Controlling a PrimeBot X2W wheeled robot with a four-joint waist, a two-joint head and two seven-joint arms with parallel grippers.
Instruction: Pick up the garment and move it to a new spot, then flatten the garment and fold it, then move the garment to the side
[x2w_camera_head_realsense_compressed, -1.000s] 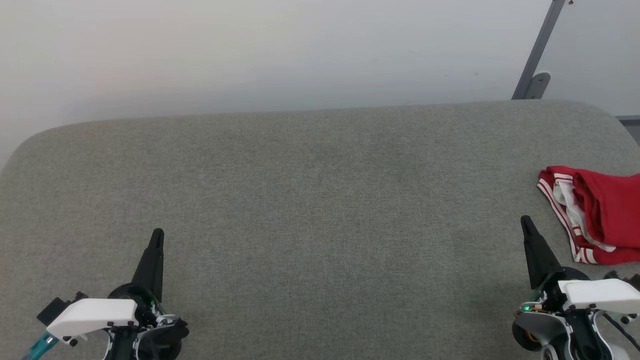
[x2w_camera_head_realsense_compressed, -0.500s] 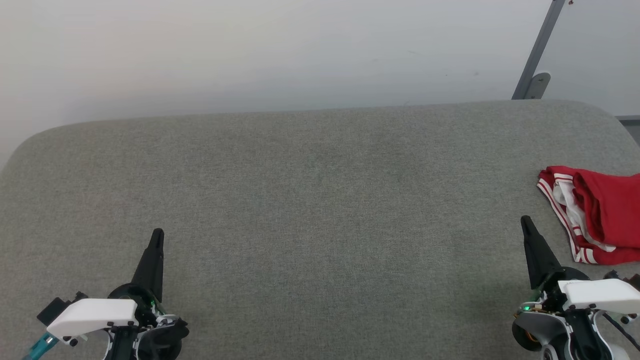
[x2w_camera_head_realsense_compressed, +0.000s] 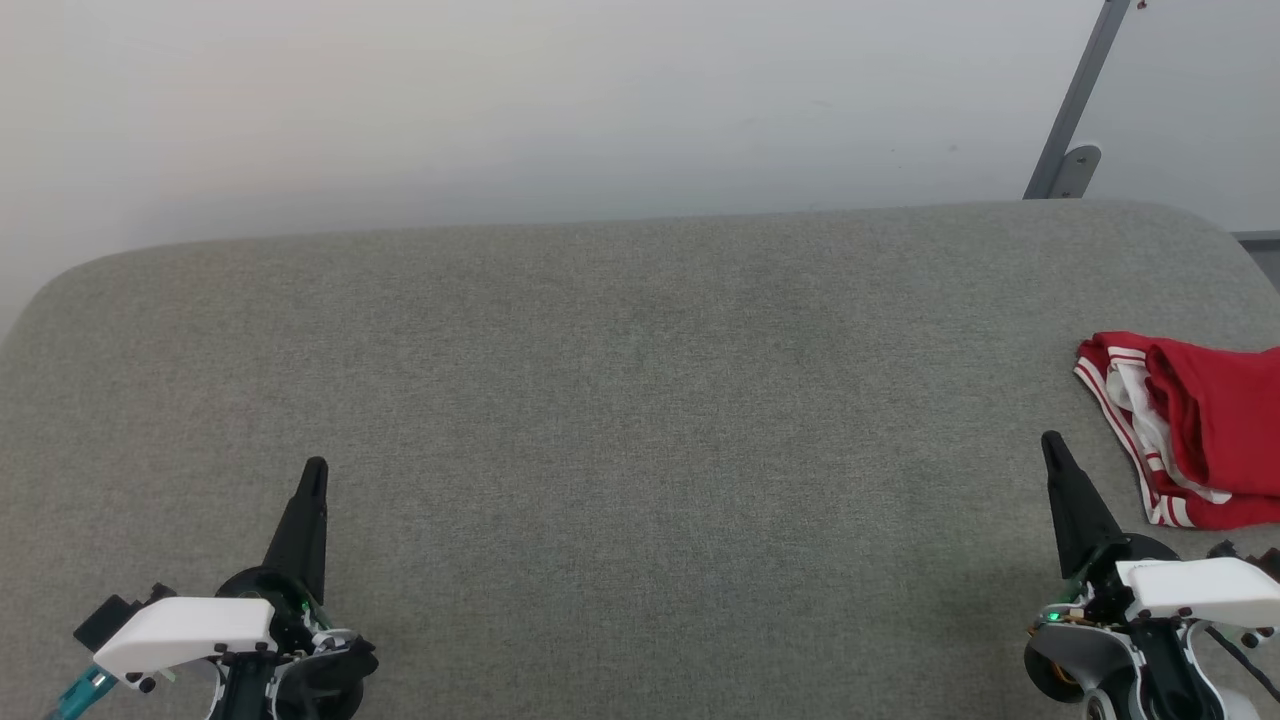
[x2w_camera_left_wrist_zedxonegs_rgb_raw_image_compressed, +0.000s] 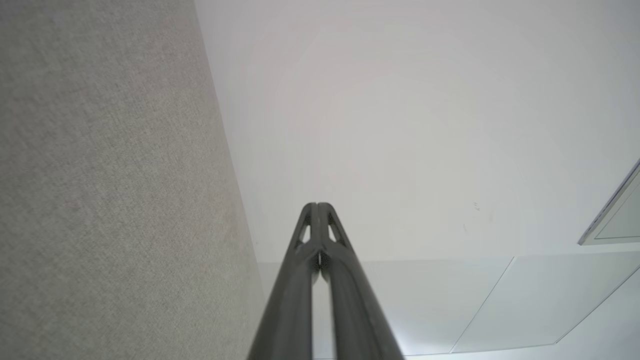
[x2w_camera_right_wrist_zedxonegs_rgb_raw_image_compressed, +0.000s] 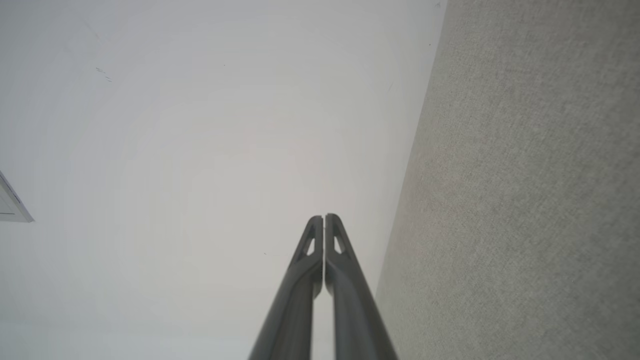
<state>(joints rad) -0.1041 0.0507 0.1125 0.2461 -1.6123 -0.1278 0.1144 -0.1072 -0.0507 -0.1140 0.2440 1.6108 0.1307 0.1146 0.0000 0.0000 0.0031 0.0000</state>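
Left hand (x2w_camera_head_realsense_compressed: 315, 468) and right hand (x2w_camera_head_realsense_compressed: 1049, 442) are pointing far, fingers together; one folded red garment (x2w_camera_head_realsense_compressed: 1210, 425) is lying at right, writing unreadable.

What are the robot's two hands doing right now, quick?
Left hand: closed, holding nothing.
Right hand: closed, holding nothing.

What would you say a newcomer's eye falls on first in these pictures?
The red jersey, folded at the right edge of the grey fabric surface, stands out most. Then the left hand and right hand, both shut and empty, low in the head view's corners.
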